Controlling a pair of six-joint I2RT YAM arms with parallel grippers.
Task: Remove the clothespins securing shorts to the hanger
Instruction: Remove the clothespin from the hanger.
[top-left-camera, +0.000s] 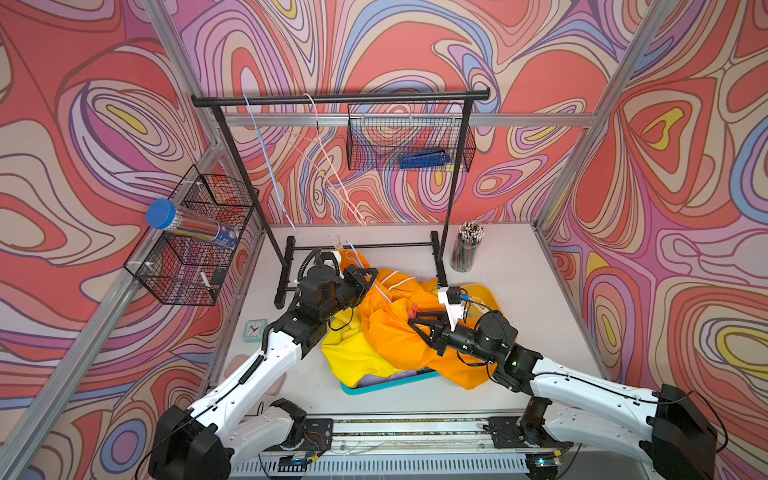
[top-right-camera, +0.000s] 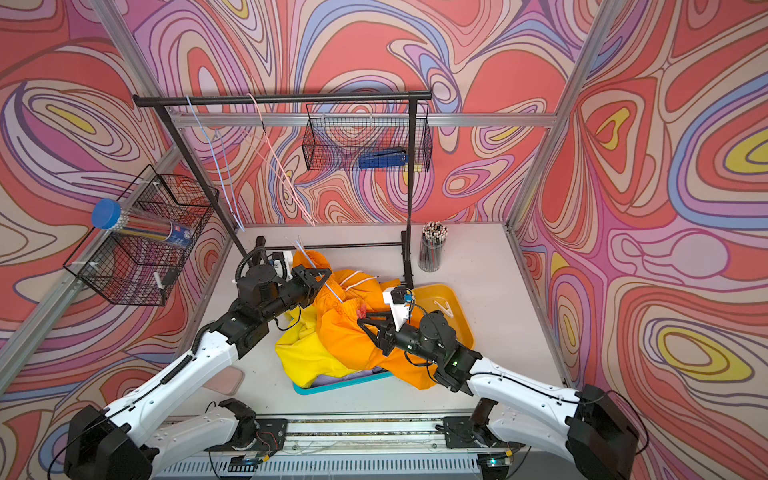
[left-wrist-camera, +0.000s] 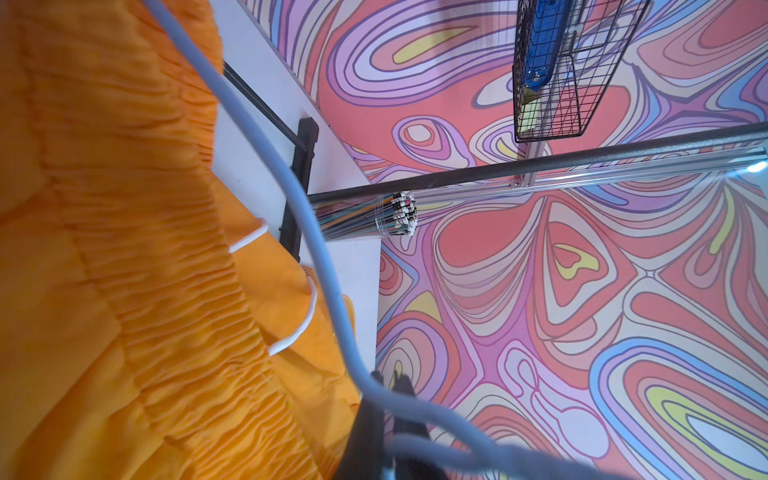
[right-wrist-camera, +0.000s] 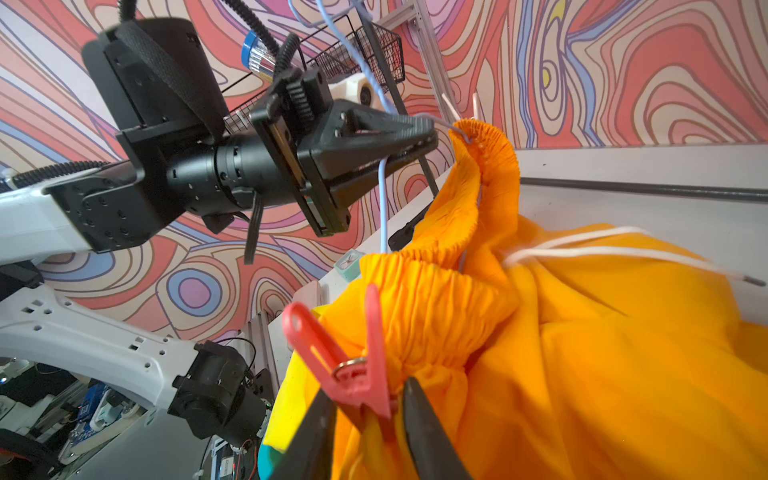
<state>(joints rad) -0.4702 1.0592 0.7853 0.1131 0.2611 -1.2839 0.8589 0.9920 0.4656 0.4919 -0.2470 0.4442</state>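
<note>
Near edge: both arm bases sit on a metal rail (top-left-camera: 415, 432) along the front of the table (top-left-camera: 540, 332), just in front of the teal tray (top-left-camera: 390, 385).
Teal tray: only its front rim shows. The heap of shorts covers the rest and spills over its right end onto the table.
Shorts: yellow shorts (top-left-camera: 353, 353) lie on the tray's left part. Orange shorts (top-left-camera: 395, 332) lie on top and rise behind it. A strip of lilac shorts (top-left-camera: 409, 372) shows just inside the rim.
Right gripper (right-wrist-camera: 368, 390): over the tray's far side, jaws partly apart, one finger either side of the red clothespin (right-wrist-camera: 349, 365) clipped on the orange waistband. Whether they press it, cannot tell.
Left gripper (right-wrist-camera: 432, 133): behind the tray to the left, clamped tight on the pale blue hanger (right-wrist-camera: 383, 199), whose wire runs inside the raised waistband.
Open room: bare table right of the tray as far as the frame post. The strip to its left is narrower and holds a small clock (top-left-camera: 254, 330).
Yellow tray (top-right-camera: 457, 332): behind the teal tray to the right, touching the orange fabric, with a white clothespin (top-right-camera: 444, 306) in it.
Clothes rack (top-left-camera: 340, 98): behind the tray, its feet close to the heap. A wire basket (top-left-camera: 411, 141) hangs from the wall frame behind it.
Pencil cup (top-left-camera: 467, 249): behind the tray, beside the rack's right foot.
Walls: swirl-patterned panels close three sides.
</note>
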